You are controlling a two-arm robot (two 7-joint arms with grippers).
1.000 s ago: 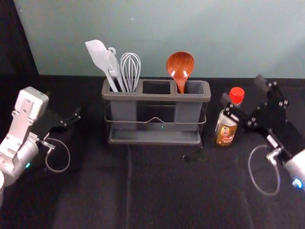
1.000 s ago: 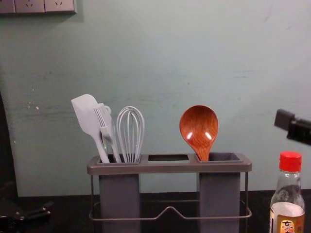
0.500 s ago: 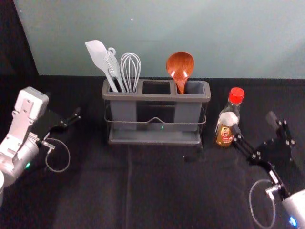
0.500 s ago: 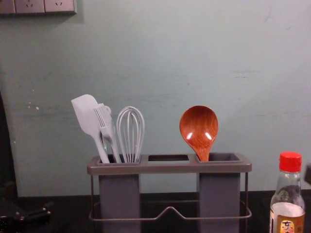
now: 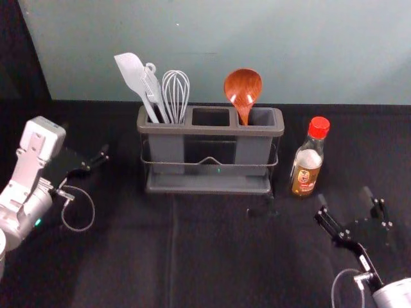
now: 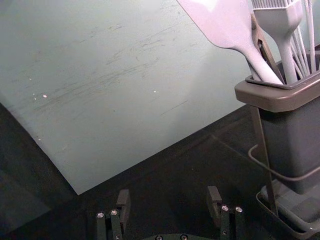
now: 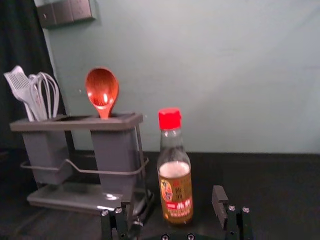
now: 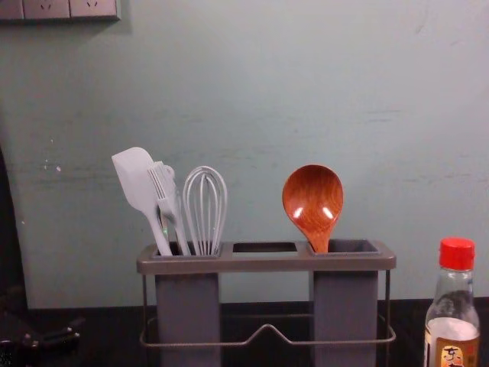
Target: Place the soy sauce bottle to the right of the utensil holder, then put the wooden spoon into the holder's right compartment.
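Your right tool [image 5: 345, 197]: wide open, empty | bottle [image 5: 305, 170] upright ahead, spoon [image 5: 243, 86] in holder [image 5: 209, 130] beyond | left tool [image 6: 168, 194]: parked, wide open, empty, holder rightward | sweeping inward could topple the bottle

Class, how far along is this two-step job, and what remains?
Both placings look done: the soy sauce bottle stands right of the utensil holder, the wooden spoon is in its right compartment. Nothing is in hand: the right gripper and left gripper are open and empty. No placing seems left.
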